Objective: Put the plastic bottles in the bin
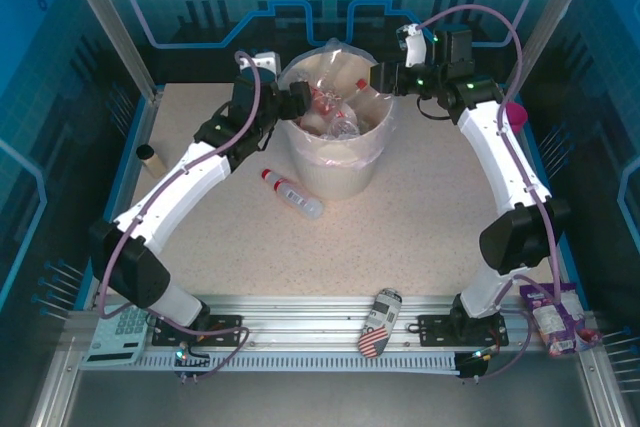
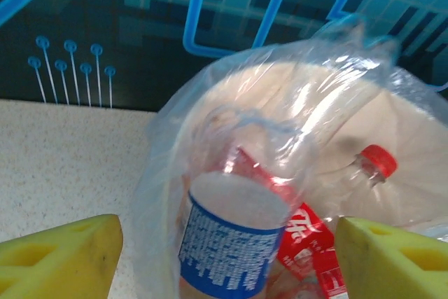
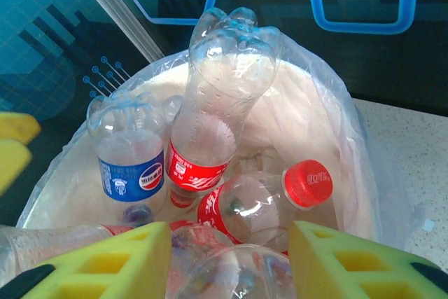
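Clear plastic bottles — red and blue labels — crowd the bin.

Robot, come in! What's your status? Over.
Left claw open at the bin rim. Right claw over the bin, nothing between its fingers. One bottle lying on the table beside the bin; path clear.
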`<control>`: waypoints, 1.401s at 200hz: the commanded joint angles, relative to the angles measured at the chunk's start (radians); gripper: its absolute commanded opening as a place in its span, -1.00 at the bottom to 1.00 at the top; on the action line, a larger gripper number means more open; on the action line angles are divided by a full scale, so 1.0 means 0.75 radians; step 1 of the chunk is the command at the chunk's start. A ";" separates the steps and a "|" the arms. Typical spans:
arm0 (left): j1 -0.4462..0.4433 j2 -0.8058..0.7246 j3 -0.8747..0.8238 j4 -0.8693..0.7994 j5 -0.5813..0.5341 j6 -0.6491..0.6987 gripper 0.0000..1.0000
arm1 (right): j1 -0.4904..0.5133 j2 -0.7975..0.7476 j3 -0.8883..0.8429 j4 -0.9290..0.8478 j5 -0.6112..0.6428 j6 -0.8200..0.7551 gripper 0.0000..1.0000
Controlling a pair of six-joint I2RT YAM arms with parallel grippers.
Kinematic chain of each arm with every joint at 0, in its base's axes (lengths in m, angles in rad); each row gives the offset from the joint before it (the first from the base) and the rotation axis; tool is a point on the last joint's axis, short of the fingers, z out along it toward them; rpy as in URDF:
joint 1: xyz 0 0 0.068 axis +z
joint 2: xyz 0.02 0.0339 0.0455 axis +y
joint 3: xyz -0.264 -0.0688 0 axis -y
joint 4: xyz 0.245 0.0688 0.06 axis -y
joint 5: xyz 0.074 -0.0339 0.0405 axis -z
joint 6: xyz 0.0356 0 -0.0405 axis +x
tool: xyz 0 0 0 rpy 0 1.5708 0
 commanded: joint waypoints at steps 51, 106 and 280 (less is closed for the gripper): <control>-0.029 -0.127 0.003 -0.059 0.066 -0.039 0.59 | 0.087 0.038 -0.129 -0.056 -0.029 0.015 -0.06; -0.098 -0.210 -0.149 0.082 0.194 -0.215 0.44 | 0.087 0.024 -0.057 -0.095 -0.010 0.000 -0.03; -0.131 0.157 0.142 -0.020 0.295 -0.212 0.54 | 0.047 -0.031 0.056 -0.175 -0.078 -0.007 0.14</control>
